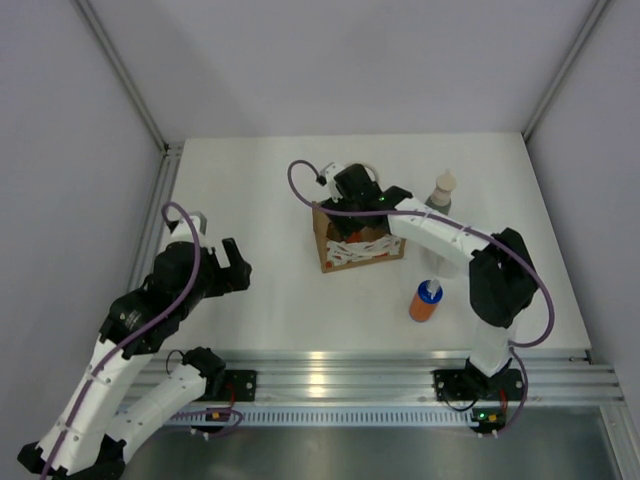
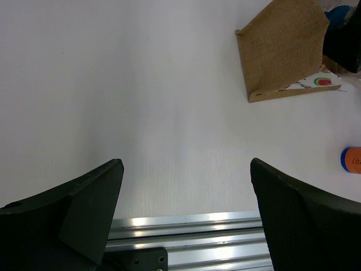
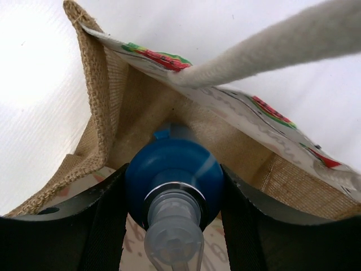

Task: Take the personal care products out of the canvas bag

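We log two items out on the white surface [image 1: 250,190], right of centre: orange bottle with blue-and-white top [image 1: 425,300] and tall grey-green bottle with cream cap [image 1: 442,192]; a blue-capped pump bottle [image 3: 174,179] sits inside the tan canvas bag [image 1: 340,250], pinched by the right tool [image 3: 175,189]; the left tool [image 2: 186,192] is spread, lower left.

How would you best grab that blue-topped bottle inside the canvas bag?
By its round blue top, coming straight down through the canvas bag's open mouth: the walls hide the body, and the right hand clasps it there.
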